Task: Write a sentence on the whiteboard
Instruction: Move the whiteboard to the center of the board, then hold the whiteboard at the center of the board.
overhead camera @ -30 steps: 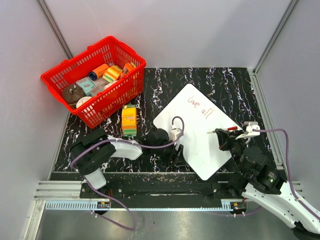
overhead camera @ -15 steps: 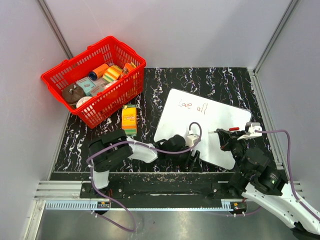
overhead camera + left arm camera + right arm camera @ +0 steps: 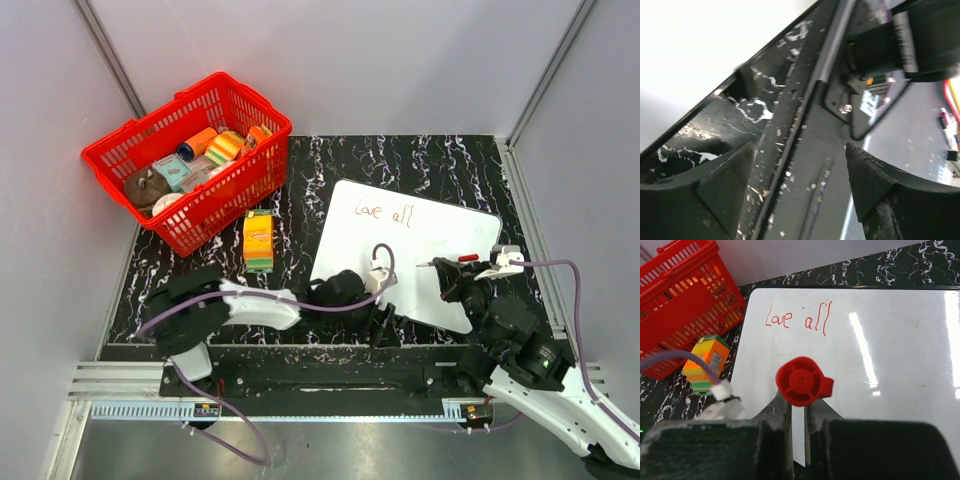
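Red marker script reading "Love all" (image 3: 383, 212) runs along the far left part of the whiteboard (image 3: 420, 245), which we see lying flat on the black marbled table (image 3: 450, 165), right of centre and in front of both arms. From the right wrist camera, the words (image 3: 797, 320) sit in one line near the board's (image 3: 900, 355) upper left corner, with the rest of the surface bare and glossy.

At the board's near edge, the left gripper (image 3: 381, 322) hangs low with its jaws spread and nothing between them. Its own camera shows the two dark fingers (image 3: 725, 185) apart over the table's front rail, with the board's (image 3: 700, 50) dark rim just beyond. We cannot tell whether the gripper touches the board.

On the right, the right gripper (image 3: 450, 280) is pressed together on a slim red-capped marker (image 3: 452, 261), which points leftward above the board's near right part. The wrist view looks straight down the cap (image 3: 802, 381), which sits at the closed fingertips (image 3: 785, 412).

To the far left stands a red basket (image 3: 215, 205) filled with assorted goods. An orange and yellow box (image 3: 258, 240) stands upright between the basket and the board, just beside the basket.
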Available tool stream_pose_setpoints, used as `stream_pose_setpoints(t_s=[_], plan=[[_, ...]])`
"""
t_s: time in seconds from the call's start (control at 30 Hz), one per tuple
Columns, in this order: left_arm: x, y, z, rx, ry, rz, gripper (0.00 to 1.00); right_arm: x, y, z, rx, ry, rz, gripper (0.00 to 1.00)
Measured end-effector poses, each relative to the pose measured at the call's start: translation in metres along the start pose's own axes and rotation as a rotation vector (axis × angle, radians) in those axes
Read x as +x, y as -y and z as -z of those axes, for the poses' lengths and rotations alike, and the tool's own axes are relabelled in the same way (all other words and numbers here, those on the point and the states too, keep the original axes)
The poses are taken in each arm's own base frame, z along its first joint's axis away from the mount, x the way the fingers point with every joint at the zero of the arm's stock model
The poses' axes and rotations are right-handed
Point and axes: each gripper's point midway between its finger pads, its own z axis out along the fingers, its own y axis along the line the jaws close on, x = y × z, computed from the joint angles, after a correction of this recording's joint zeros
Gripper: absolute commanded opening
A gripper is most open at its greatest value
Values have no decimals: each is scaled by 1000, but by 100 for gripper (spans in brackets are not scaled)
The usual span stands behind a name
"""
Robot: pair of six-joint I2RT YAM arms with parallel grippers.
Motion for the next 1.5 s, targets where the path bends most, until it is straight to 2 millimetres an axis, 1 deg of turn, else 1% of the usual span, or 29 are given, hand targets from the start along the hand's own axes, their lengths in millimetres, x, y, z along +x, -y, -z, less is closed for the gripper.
stream_pose_setpoints(t_s=[0.07,0.13,0.2,0.27,0.3,0.33,0.37,0.4,0.47,0.5,0.6,0.63,0.67,0.7,0.77,0.83,0.9,0.97,1.1,1.23,1.3,1.43,1.47,1.5], plan=[[-12,15,18,15,32,-28,83,1,0,0,1,-2,2,0],[-32,35,38,40,89,-69,85,1,0,-1,2,-5,4,0],[-51,50,59,54,148,-103,86,3,0,-1,4,-10,8,0],[-64,55,74,56,189,-112,86,4,0,-3,7,-18,14,0],[-74,50,85,46,221,-107,87,6,0,-3,9,-21,17,0],[-81,42,94,33,245,-97,88,6,0,-4,10,-25,20,0],[-89,28,104,4,272,-80,88,7,0,-4,12,-28,23,0],[-96,8,116,-33,302,-55,88,8,0,-5,13,-32,26,0],[-104,-28,137,-111,345,-3,91,9,-1,-5,15,-36,30,0],[-109,-51,151,-157,374,30,92,10,-1,-6,16,-39,31,0],[-114,-104,189,-254,443,116,92,12,-1,-8,18,-45,37,0],[-117,-119,201,-276,465,140,92,12,-3,-9,17,-45,36,0],[-119,-129,210,-288,479,158,92,13,-3,-10,17,-47,37,0],[-122,-143,219,-301,499,179,91,14,-4,-11,18,-50,40,0],[-125,-167,231,-304,519,213,89,17,-6,-14,18,-60,46,0],[-121,-185,227,-278,493,251,88,21,-7,-17,20,-72,54,0],[-116,-198,215,-230,450,282,86,23,-8,-19,23,-79,61,0],[-112,-204,203,-186,415,302,85,23,-9,-20,22,-78,60,0],[-108,-207,190,-103,382,312,84,22,-10,-21,19,-71,55,0],[-116,-201,182,-33,376,274,82,20,-11,-22,16,-63,49,0],[-122,-199,176,-6,367,252,74,20,-12,-22,15,-60,48,0],[-130,-194,163,41,349,209,63,20,-12,-22,15,-62,50,0],[-130,-193,159,54,342,202,54,20,-12,-22,15,-62,50,0],[-129,-193,156,63,337,202,49,20,-12,-22,15,-62,51,0]])
